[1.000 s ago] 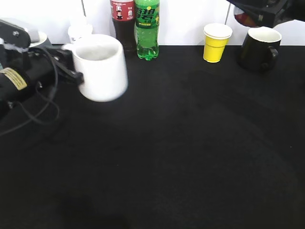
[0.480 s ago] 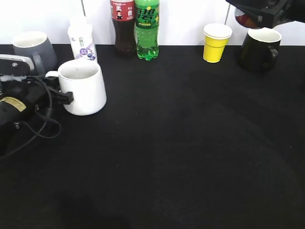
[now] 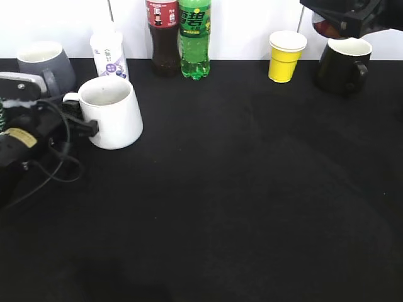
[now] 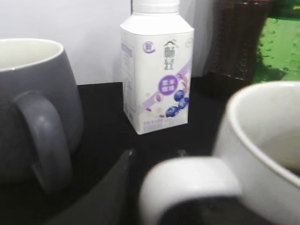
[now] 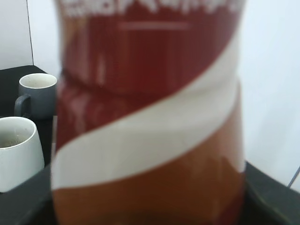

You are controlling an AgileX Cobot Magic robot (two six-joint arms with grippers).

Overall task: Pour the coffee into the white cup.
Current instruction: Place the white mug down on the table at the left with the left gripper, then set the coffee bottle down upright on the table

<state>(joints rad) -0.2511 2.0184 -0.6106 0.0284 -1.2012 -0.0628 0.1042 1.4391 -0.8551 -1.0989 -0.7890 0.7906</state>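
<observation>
1. Over on the far left of the exterior view, the left arm (image 3: 22, 135) lies low along the black table (image 3: 239, 207), cables looping off it, reaching sideways toward the white cup (image 3: 113, 113).
2. Its left gripper (image 3: 85, 123) sits right at the cup's handle; the fingers (image 3: 88, 129) look partly open around that handle, though the contact itself is partly hidden. The cup stands upright on the table.
3. Left wrist view fills in that corner: the white handle (image 4: 187, 187) is huge and blurry up front with a dark finger (image 4: 105, 194) just beside it, and you can see a bit of dark stuff down inside the cup. A grey mug (image 4: 35, 108) is on the left, and a white blueberry drink carton (image 4: 157, 70) stands behind, between mug and cup.
4. Back middle of the exterior view: a cola bottle (image 3: 162, 34) and a green soda bottle (image 3: 194, 38) side by side against the wall, then a yellow paper cup (image 3: 286, 56).
5. Far right: a black mug (image 3: 342, 63), with the right arm (image 3: 346, 12) held up high above it at the top edge.
6. Right wrist view is nearly all a red, white and brown coffee bottle (image 5: 150, 117), upright and blurry. The right gripper's dark fingers show on both sides of it, and the bottle fills that camera as if held.
</observation>
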